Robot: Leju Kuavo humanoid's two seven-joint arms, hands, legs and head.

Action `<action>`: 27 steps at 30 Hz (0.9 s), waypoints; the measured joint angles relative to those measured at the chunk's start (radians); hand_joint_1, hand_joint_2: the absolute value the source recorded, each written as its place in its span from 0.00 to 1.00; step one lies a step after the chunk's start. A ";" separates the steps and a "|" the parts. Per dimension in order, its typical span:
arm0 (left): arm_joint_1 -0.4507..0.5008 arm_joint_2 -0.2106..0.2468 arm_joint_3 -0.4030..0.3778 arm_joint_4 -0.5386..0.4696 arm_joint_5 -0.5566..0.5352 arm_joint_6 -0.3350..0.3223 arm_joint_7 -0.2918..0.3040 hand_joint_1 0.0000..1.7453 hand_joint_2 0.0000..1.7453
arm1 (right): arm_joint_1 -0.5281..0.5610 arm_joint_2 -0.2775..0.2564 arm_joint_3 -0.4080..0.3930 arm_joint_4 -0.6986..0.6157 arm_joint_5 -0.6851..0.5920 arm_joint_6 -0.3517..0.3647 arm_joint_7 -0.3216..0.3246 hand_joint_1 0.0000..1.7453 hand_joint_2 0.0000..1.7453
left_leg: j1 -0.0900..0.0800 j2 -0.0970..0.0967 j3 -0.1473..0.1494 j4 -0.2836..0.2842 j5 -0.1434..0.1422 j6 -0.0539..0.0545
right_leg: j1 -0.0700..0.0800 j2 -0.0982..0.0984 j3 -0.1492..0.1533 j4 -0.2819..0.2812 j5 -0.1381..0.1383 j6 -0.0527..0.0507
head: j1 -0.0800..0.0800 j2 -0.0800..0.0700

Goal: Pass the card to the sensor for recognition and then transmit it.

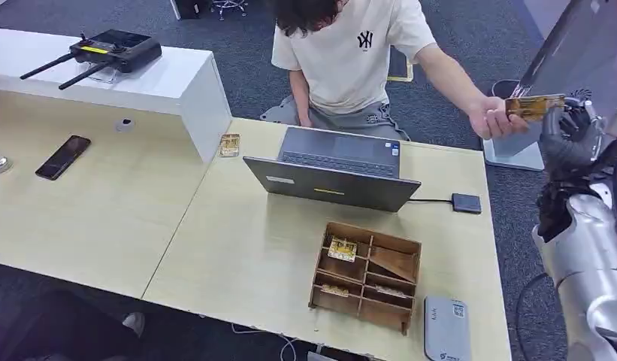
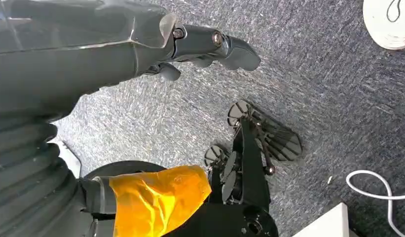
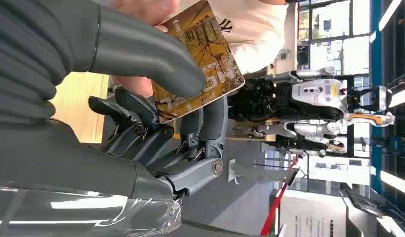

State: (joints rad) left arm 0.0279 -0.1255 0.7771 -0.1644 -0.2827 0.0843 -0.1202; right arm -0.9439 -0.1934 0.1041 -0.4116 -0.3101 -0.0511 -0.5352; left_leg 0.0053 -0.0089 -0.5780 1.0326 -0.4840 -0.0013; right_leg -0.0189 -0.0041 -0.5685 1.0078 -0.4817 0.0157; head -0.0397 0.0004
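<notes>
Right hand (image 1: 567,139) raised off the desk's far right, thumb and fingers pinching the gold card (image 1: 534,106). Person's hand (image 1: 494,120) grips the card's other end: handover stage, apparently, though who bears it is unclear. Left hand (image 2: 210,47) hangs low, fingers loosely apart, holding nothing.

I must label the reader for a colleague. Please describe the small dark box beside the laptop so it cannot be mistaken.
Find the open laptop on the wooden table. A cable runs from it to the small dark box lying flat. Unlike the larger grey device, it is wired.
</notes>
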 joint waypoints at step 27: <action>-0.003 0.000 0.005 0.000 -0.002 -0.009 0.003 0.00 1.00 | 0.095 0.136 0.057 -0.096 0.026 0.211 -0.074 1.00 1.00 | 0.003 0.002 0.000 0.000 0.000 -0.001 | 0.003 0.001 0.000 0.001 0.000 0.000 | 0.000 0.000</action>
State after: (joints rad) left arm 0.0247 -0.1251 0.7821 -0.1644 -0.2846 0.0755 -0.1171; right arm -0.8489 -0.0573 0.1613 -0.5080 -0.2838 0.1595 -0.6096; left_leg 0.0082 -0.0073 -0.5777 1.0323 -0.4836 -0.0019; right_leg -0.0163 -0.0029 -0.5681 1.0084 -0.4816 0.0155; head -0.0396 0.0004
